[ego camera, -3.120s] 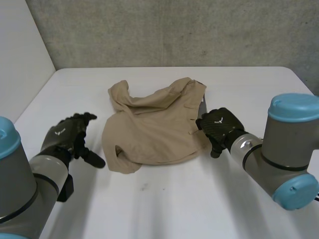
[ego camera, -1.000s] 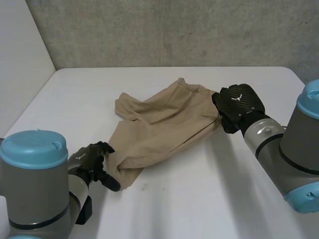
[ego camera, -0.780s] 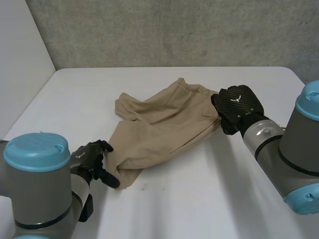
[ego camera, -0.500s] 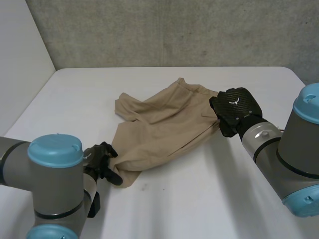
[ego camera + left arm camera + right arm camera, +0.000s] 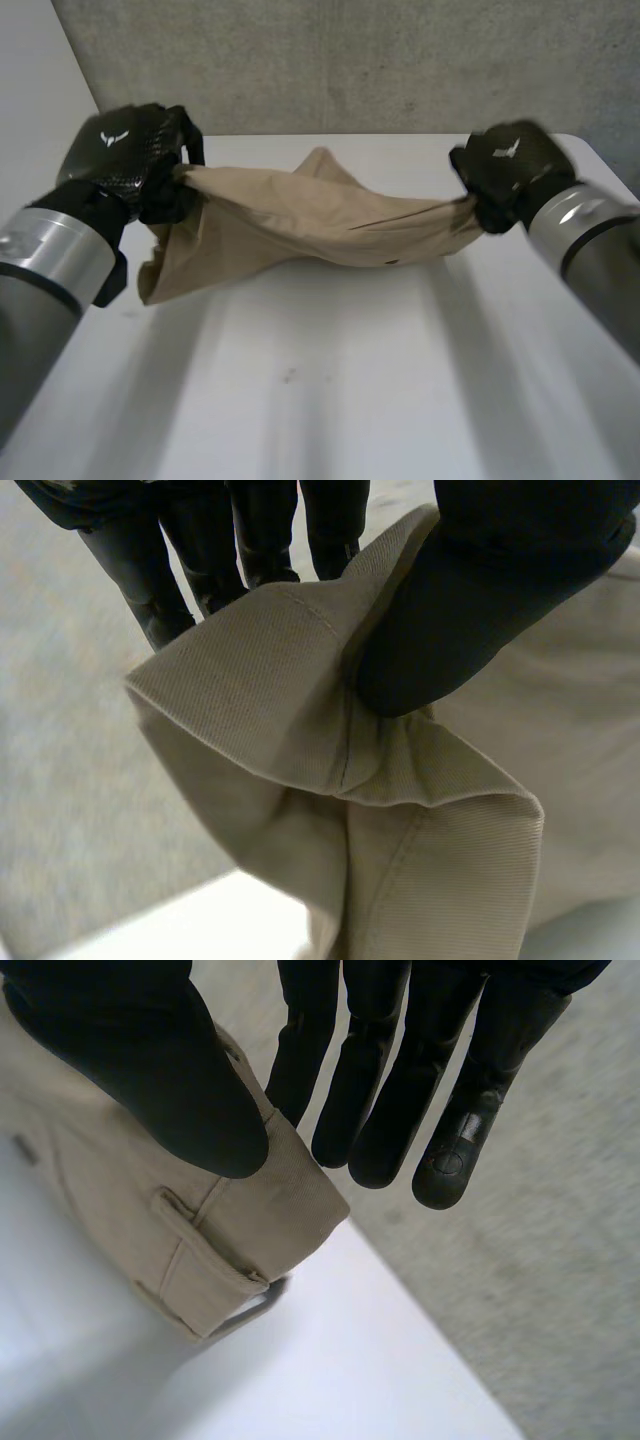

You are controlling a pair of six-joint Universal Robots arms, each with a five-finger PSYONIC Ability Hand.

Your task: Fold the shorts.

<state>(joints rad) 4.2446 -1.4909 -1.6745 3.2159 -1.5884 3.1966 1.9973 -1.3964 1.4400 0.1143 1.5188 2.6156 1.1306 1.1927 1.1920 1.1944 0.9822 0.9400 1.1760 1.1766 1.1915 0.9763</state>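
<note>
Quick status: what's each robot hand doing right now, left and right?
Left robot hand: shut on the shorts, pinching an edge.
Right robot hand: shut on the shorts, pinching the other end.

We see the head view from behind and between the arms, set high, looking down and forward across the table (image 5: pixel 350 390) to the wall (image 5: pixel 400 60). It stands far enough back to take in the left hand (image 5: pixel 128 158), the right hand (image 5: pixel 505 170) and the shorts (image 5: pixel 310 225) strung between them. Our left wrist view looks along its own palm, very near the left hand (image 5: pixel 480 590) and the cloth it pinches, with the wall behind. Our right wrist view looks along its palm too, close on the right hand (image 5: pixel 130 1060), table below. Each wrist view shares with the head view its own hand and that end of the shorts.
</note>
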